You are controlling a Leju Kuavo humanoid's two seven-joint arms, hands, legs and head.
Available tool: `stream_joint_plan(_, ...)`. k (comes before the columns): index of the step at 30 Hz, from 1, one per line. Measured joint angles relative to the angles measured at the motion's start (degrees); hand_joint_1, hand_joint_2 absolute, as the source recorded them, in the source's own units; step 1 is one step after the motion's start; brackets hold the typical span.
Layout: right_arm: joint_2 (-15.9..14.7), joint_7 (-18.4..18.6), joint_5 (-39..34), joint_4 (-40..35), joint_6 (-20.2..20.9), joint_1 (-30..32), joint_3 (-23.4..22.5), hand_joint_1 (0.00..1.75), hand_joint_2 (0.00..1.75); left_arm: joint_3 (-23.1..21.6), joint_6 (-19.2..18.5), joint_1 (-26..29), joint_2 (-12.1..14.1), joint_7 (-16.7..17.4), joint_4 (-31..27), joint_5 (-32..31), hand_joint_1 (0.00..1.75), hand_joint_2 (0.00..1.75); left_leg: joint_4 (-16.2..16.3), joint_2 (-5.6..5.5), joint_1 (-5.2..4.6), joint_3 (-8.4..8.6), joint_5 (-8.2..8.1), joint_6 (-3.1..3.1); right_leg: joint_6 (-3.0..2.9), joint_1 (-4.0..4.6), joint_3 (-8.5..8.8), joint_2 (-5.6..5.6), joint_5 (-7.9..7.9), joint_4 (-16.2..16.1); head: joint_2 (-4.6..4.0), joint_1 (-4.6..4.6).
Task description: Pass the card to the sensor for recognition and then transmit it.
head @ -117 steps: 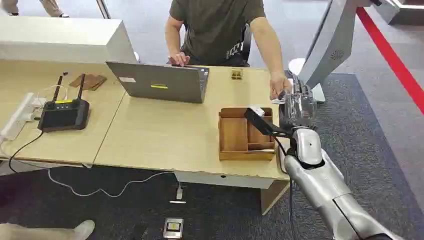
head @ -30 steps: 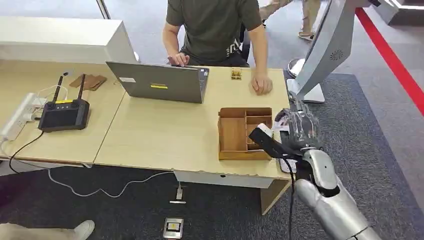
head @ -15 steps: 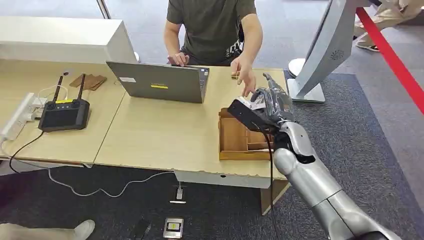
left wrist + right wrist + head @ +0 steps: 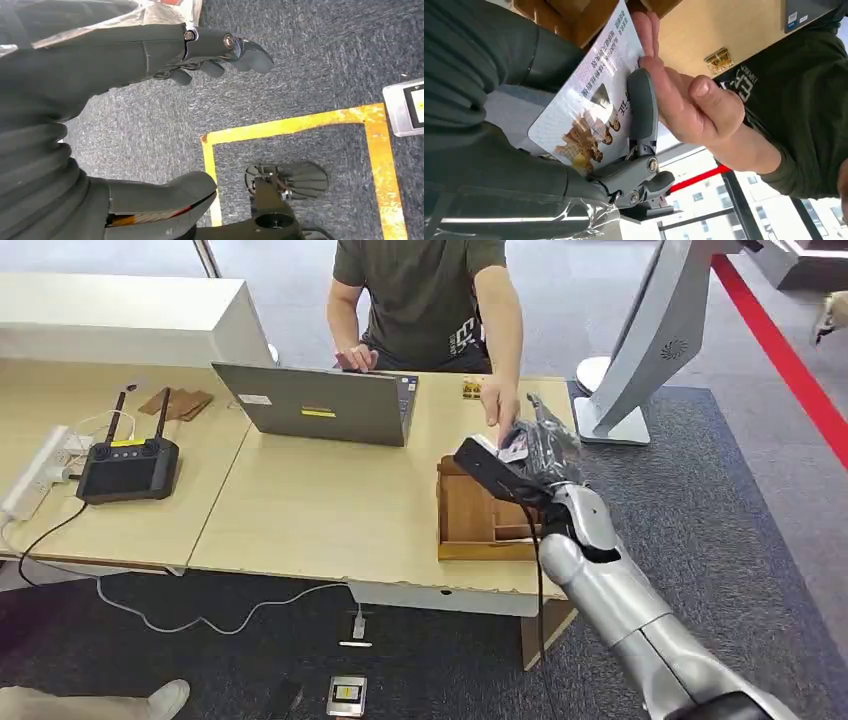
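My right hand [image 4: 541,452] is raised over the far right corner of the wooden tray [image 4: 468,512] and holds a white printed card [image 4: 513,446]. Seen from the right wrist, the card [image 4: 589,95] lies between my thumb and a dark finger [image 4: 642,107] of my right hand [image 4: 494,95]. The hand of a person [image 4: 686,102] touches the card's far edge. That person's hand [image 4: 499,406] reaches down from behind the desk. My left hand [image 4: 100,95] hangs over the carpet, fingers apart, holding nothing.
A grey-white terminal on a stand [image 4: 655,330] rises to the right of the desk [image 4: 320,510]. An open laptop [image 4: 320,405] sits before the seated person [image 4: 425,295]. A black controller with antennas [image 4: 130,465] and cables lie at the left. Yellow tape [image 4: 295,125] marks the floor.
My right hand swung from near the terminal's base, down past the desk's right edge, then up and left over the tray. The person's hand has come down onto the card.
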Motion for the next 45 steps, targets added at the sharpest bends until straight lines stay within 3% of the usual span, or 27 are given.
stream_joint_plan(1, 0.1, 0.0, 0.1, 0.2, 0.0, 0.0, 0.0, 1.75, 1.75, 0.0, 0.0, 0.0, 0.0, 0.0, 0.0, 0.1, 0.00, 1.75, 0.0, 0.00, 0.00, 0.00, 0.00, 0.00, 0.00, 0.00, 0.00, 0.00, 0.00, 0.0, 0.00, 0.00)
stream_joint_plan(2, 0.2, 0.0, 0.2, 0.2, 0.0, 0.0, 0.0, 1.61, 1.75, 0.0, 0.0, 0.1, 0.0, 0.0, 0.0, 0.1, 0.00, 1.75, 0.0, 0.00, 0.00, 0.00, 0.00, 0.00, 0.00, 0.00, 0.00, 0.00, 0.00, 0.0, 0.00, 0.00)
stream_joint_plan(3, 0.4, 0.0, 0.2, 0.3, 0.0, 0.0, 0.0, 0.54, 1.75, 0.0, 0.0, 0.1, 0.0, 0.0, 0.0, 0.1, 0.00, 1.75, 0.0, 0.00, 0.00, 0.00, 0.00, 0.00, 0.00, 0.00, 0.00, 0.00, 0.00, 0.0, 0.00, 0.02)
stream_joint_plan(4, 0.4, 0.0, 0.2, 0.4, 0.0, 0.0, 0.0, 0.00, 1.75, 0.0, 0.0, 0.1, 0.0, 0.0, 0.0, 0.2, 0.00, 1.75, 0.0, 0.00, 0.00, -0.01, 0.00, 0.00, 0.00, 0.00, 0.00, 0.00, 0.00, 0.0, 0.00, 0.00)
stream_joint_plan(13, 0.0, -1.0, -2.7, -3.2, -0.7, 3.3, -2.3, 0.00, 1.75, 0.0, 0.1, 0.9, 0.0, -0.9, 0.1, 0.4, 0.00, 1.75, 0.0, 0.00, 0.00, 0.03, 0.00, 0.00, 0.00, 0.00, -0.01, 0.00, 0.00, -0.1, 0.00, 0.00)
stream_joint_plan(21, -4.4, -2.4, -3.3, -23.0, -2.1, 17.8, -7.5, 0.00, 1.75, 0.0, 0.7, 2.9, 0.1, -3.3, 0.2, 1.9, 0.00, 1.75, 0.0, -0.01, 0.00, -0.01, -0.10, 0.02, 0.02, 0.00, -0.03, 0.00, -0.05, -0.1, 0.00, 0.00)
stream_joint_plan(27, -9.0, -0.9, -2.0, -37.6, -1.3, 29.2, -10.5, 0.00, 1.75, 0.6, 1.0, 4.4, 0.7, -4.7, 0.2, 3.3, 0.00, 1.75, 0.0, 0.04, -0.01, -0.01, -0.18, 0.01, -0.02, 0.00, -0.03, 0.04, -0.09, -0.1, 0.00, 0.00)
stream_joint_plan(35, -11.5, -0.9, -2.0, -45.4, -0.9, 32.3, -12.0, 0.00, 1.75, 0.9, 1.0, 4.4, 0.9, -4.8, 0.2, 3.3, 0.00, 1.75, 0.0, 0.10, 0.00, 0.01, -0.13, 0.00, -0.03, 0.01, -0.02, 0.06, -0.07, -0.1, 0.00, 0.00)
stream_joint_plan(45, -13.0, -0.4, -0.8, -48.2, 1.0, 34.6, -12.4, 0.00, 1.75, 1.6, 1.7, 4.9, 1.0, -5.9, 0.2, 4.5, 0.00, 1.75, 0.0, 0.07, 0.01, 0.01, -0.15, 0.01, 0.00, 0.01, 0.00, 0.06, -0.07, -0.1, 0.00, 0.00)
